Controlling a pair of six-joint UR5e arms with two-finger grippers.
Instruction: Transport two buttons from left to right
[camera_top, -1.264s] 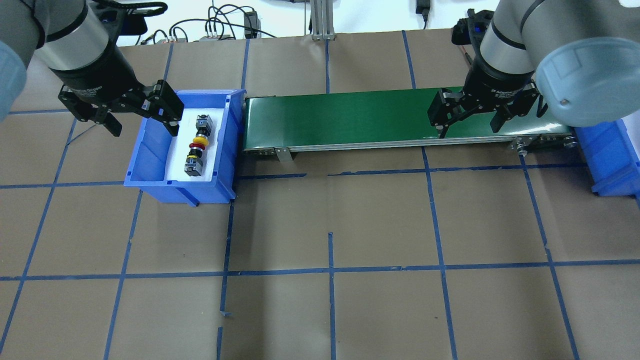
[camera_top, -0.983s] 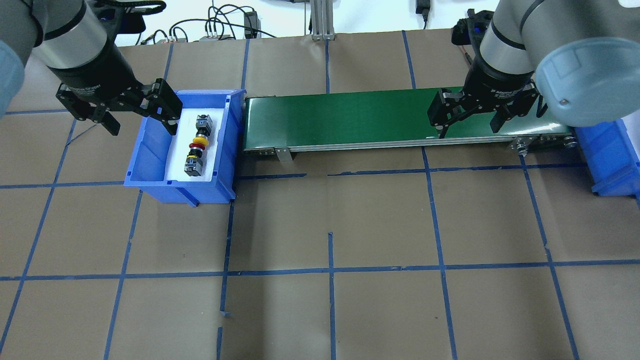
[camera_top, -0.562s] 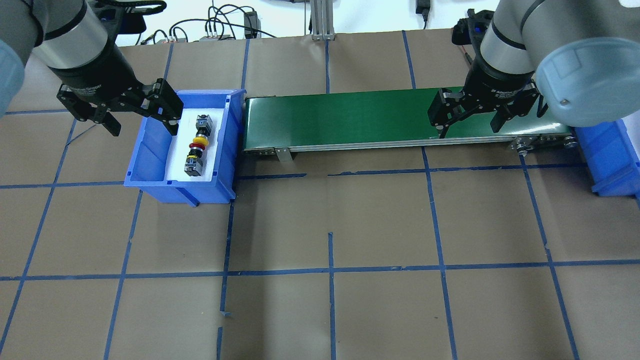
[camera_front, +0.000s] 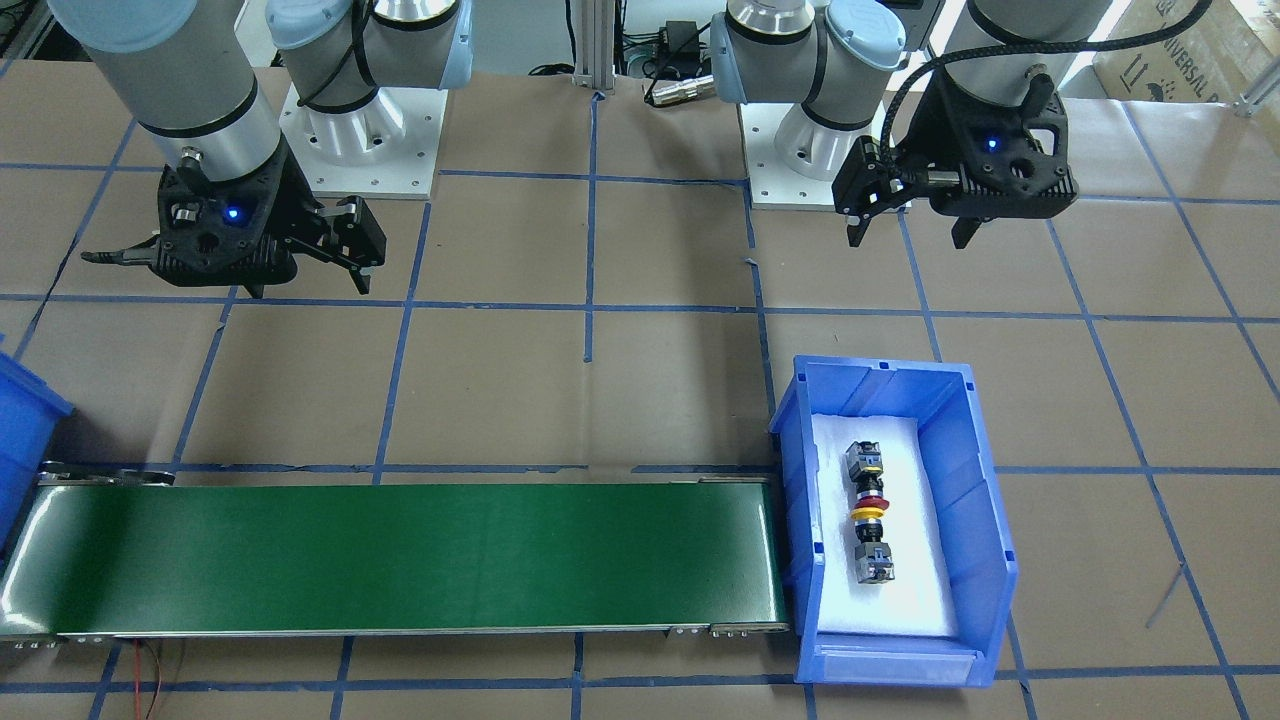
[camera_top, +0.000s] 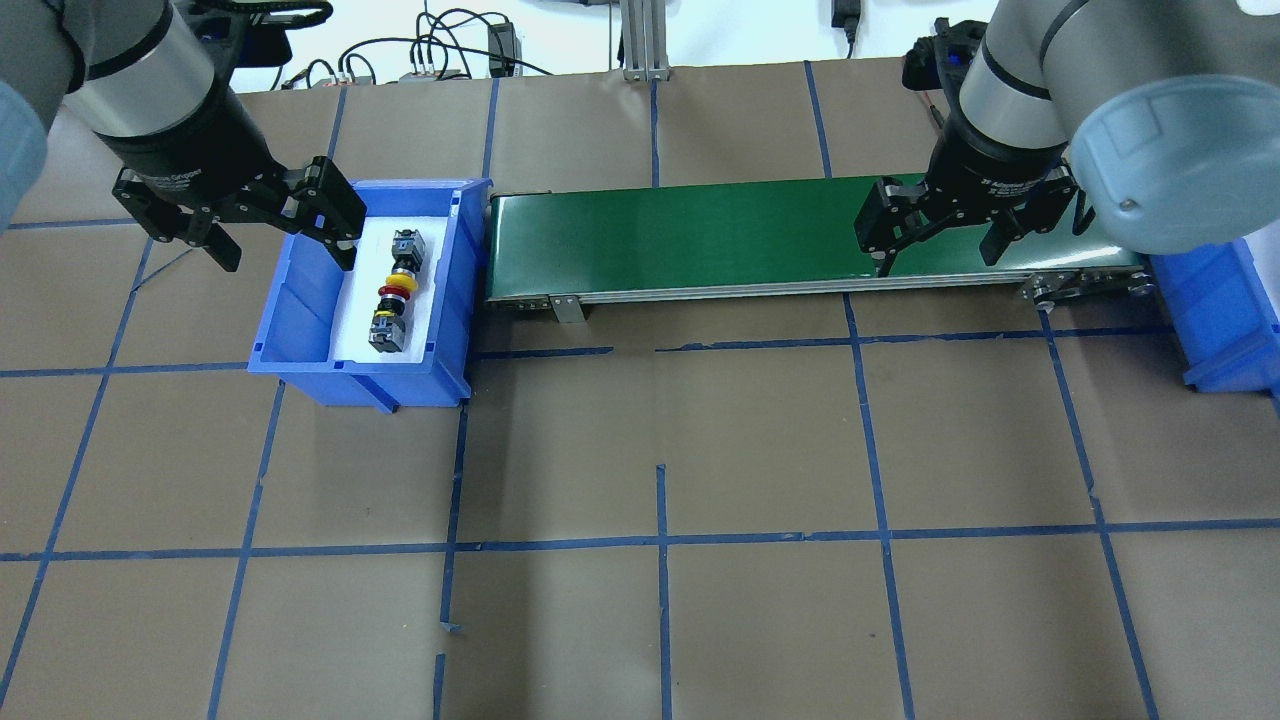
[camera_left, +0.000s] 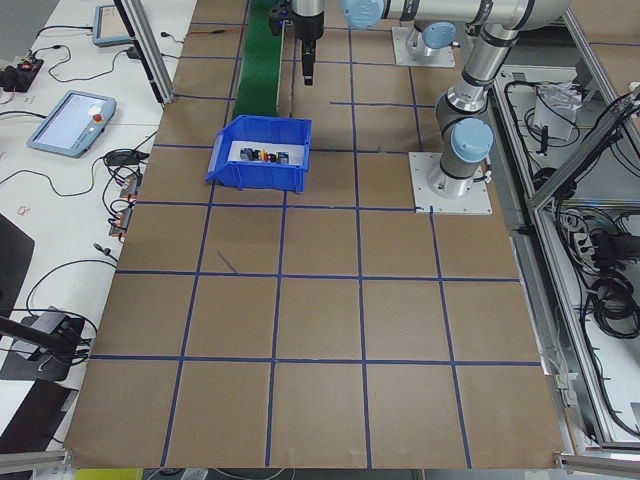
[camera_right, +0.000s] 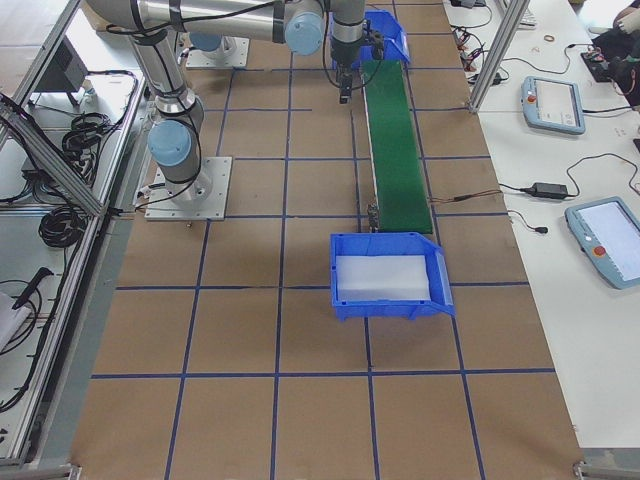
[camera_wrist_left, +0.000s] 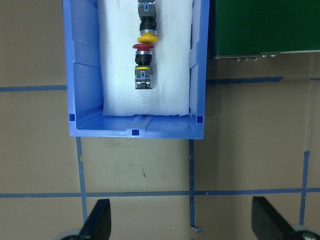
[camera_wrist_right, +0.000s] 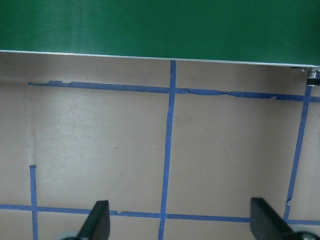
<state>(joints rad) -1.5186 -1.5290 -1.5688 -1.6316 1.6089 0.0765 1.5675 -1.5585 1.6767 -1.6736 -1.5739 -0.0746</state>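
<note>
Two buttons lie cap to cap in a line on white foam in the blue bin (camera_top: 300, 330) at the table's left. The yellow-capped button (camera_top: 404, 262) is the farther one and the red-capped button (camera_top: 390, 315) the nearer. Both show in the front view, red (camera_front: 865, 480) and yellow (camera_front: 872, 545), and in the left wrist view, red (camera_wrist_left: 143, 62) and yellow (camera_wrist_left: 147, 27). My left gripper (camera_top: 287, 257) is open and empty above the bin's near edge. My right gripper (camera_top: 940, 258) is open and empty over the table in front of the belt.
A green conveyor belt (camera_top: 700, 235) runs from the bin's right side to a second blue bin (camera_top: 1215, 310) at the table's right edge. Brown paper with a blue tape grid covers the table. Cables lie along the far edge.
</note>
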